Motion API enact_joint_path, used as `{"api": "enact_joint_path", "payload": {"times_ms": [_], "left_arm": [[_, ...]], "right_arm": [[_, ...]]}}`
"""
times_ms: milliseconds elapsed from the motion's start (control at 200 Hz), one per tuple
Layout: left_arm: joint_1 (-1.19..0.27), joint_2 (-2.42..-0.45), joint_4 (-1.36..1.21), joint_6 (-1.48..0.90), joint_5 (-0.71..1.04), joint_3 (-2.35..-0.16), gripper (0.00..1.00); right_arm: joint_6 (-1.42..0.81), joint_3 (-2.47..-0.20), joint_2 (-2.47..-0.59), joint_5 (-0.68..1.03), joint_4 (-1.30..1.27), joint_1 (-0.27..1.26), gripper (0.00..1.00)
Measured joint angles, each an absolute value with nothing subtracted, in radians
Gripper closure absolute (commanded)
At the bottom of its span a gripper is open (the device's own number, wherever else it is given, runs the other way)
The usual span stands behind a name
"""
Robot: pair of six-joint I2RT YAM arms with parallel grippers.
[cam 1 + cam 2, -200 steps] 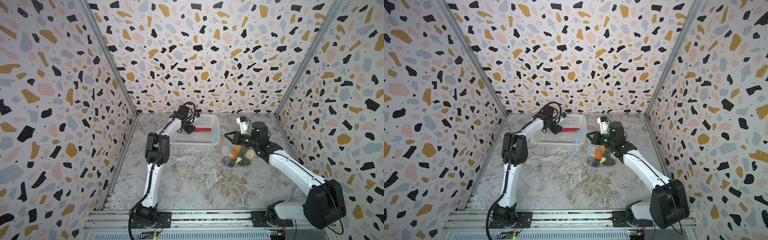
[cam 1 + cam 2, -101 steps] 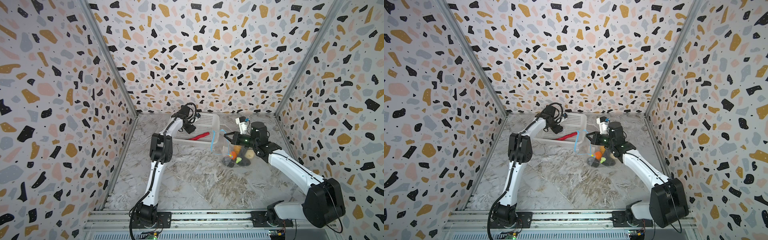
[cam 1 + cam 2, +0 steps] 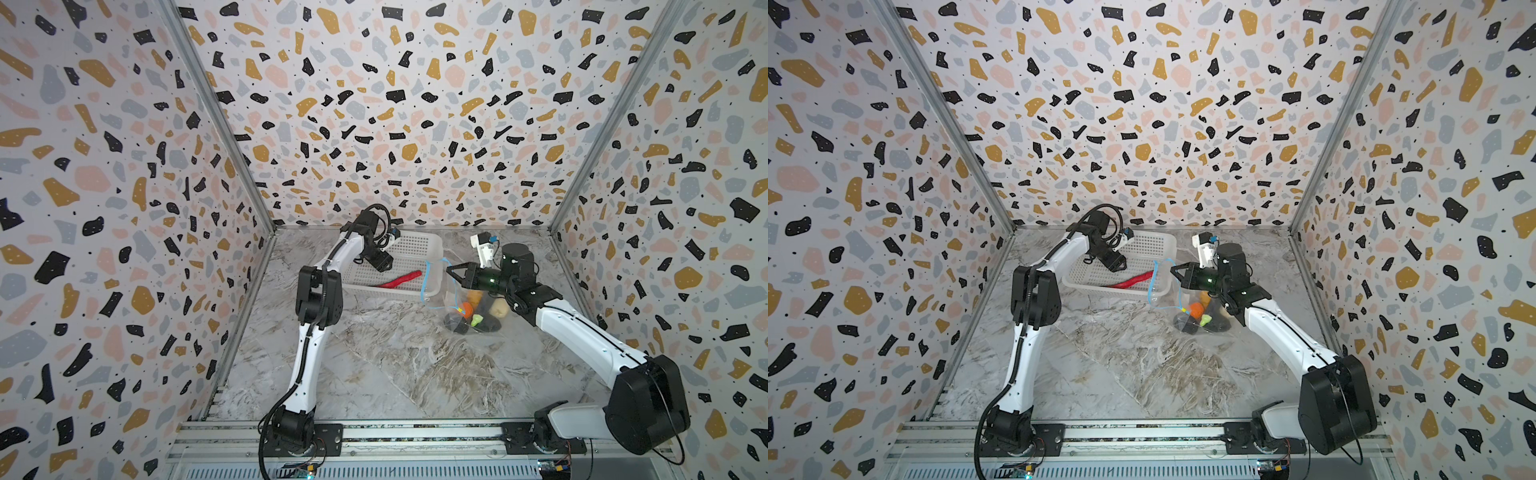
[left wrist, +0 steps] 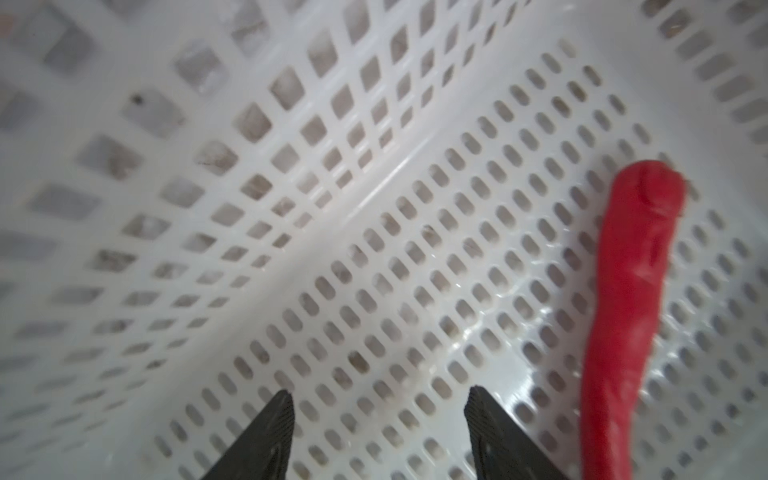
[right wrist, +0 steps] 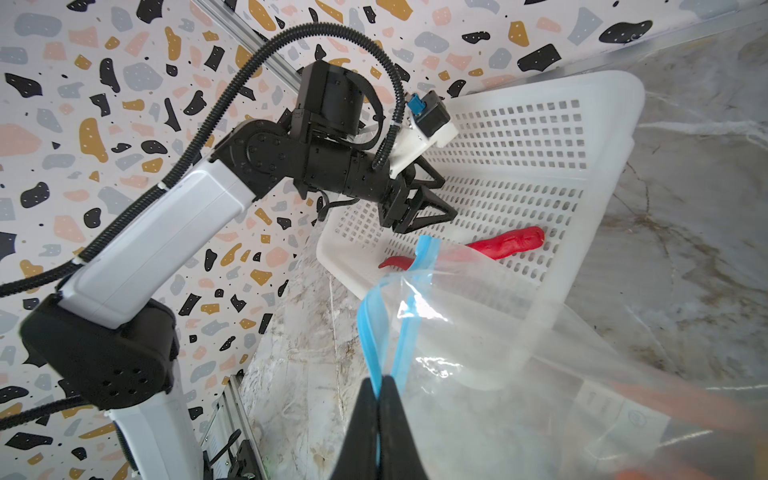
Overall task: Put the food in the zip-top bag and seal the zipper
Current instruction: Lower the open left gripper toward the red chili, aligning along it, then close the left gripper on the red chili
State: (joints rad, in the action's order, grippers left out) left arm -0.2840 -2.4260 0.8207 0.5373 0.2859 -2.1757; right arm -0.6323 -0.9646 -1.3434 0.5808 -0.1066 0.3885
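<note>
Left wrist: chili (image 4: 623,311) outside parted jaws

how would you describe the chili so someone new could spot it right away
Find the white perforated basket at the back of the table, beside the clear bag. The chili lies alone on its floor, near the front wall. It is long, thin and bright red, the only food outside the bag.

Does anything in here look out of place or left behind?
One thing: the red chili lies alone in the white basket, while the other toy foods sit in the clear bag, which the right gripper pinches by its blue zipper. The open left gripper is poised beside the chili.
</note>
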Motion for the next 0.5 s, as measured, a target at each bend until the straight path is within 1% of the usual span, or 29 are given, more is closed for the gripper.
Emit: {"api": "enact_joint_path", "payload": {"times_ms": [100,210,501], "left_arm": [[-0.294,-2.321,0.823,0.538,0.289,-2.085,0.38],[-0.318,-2.265,0.823,0.538,0.277,-2.042,0.39],[-0.379,-2.281,0.825,0.538,0.218,-1.954,0.38]], "right_arm": [[-0.635,-0.964,-1.343,0.589,-0.114,0.389,1.00],[-0.636,-0.964,-1.343,0.595,-0.119,0.389,1.00],[-0.639,-0.955,-1.338,0.608,-0.129,0.389,1.00]]}}
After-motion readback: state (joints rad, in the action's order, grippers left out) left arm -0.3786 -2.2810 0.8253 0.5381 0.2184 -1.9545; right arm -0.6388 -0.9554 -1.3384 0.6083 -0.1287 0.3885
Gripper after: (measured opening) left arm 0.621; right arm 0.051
